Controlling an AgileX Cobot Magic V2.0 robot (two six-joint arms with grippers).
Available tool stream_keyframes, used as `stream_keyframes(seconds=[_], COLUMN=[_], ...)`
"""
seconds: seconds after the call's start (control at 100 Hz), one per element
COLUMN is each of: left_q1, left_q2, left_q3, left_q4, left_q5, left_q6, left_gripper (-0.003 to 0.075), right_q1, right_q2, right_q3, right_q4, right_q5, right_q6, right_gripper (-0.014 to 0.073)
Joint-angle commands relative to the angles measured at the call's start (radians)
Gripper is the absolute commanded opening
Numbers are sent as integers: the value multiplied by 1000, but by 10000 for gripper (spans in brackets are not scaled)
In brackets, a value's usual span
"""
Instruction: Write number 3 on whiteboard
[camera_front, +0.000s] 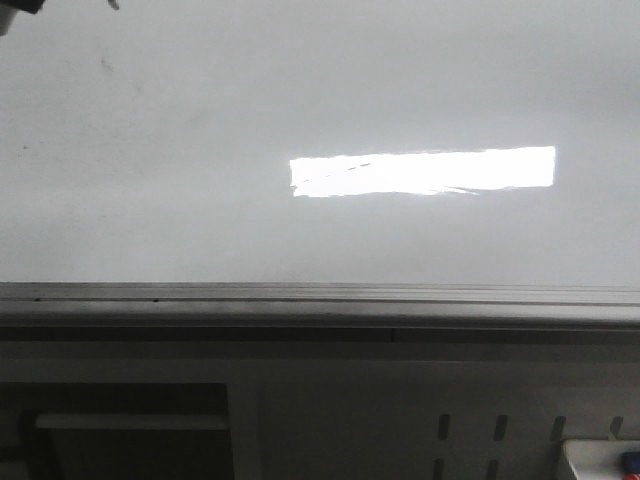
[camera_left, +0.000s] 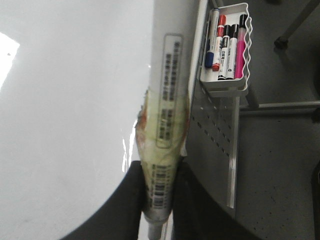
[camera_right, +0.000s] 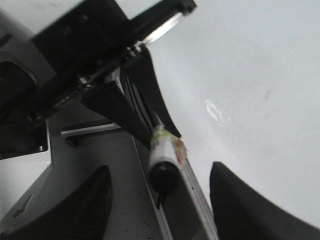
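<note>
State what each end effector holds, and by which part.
Left end effector: a marker, gripped near its rear end. Right end effector: open, holding nothing.

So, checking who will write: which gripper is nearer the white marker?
Left. The left gripper is shut on the white marker; the right gripper is open, facing it without touching.

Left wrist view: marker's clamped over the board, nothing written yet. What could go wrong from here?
1. The left gripper holds the marker by a taped, wrinkled section; it may slip or tilt under writing pressure.
2. The right gripper is open close to that marker and the left arm, so a collision seems possible.
3. The whiteboard shows glare and faint smudges, which could obscure thin strokes.
</note>
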Motion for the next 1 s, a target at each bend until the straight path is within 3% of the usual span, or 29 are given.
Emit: stream_keyframes(seconds=[0.0, 0.6, 0.82, 0.99], left_q1=[-8, -8, -8, -8], left_q2=[-9, -9, -9, -9], left_q3=[-27, -27, -27, -27], left_q4=[-3, -9, -34, -35], left_q5=[-38, -32, -31, -30], left_q6=[2, 22, 22, 22], left_gripper=[-20, -20, -20, -20], right_q1=[23, 23, 23, 23], right_q2=[30, 176, 189, 189], right_q3=[-48, -54, -54, -54], right_q4=[-6, 27, 32, 34], right_q5=[-102, -159, -172, -175], right_q6=[-13, -11, -11, -11], right_gripper=[387, 377, 190, 97])
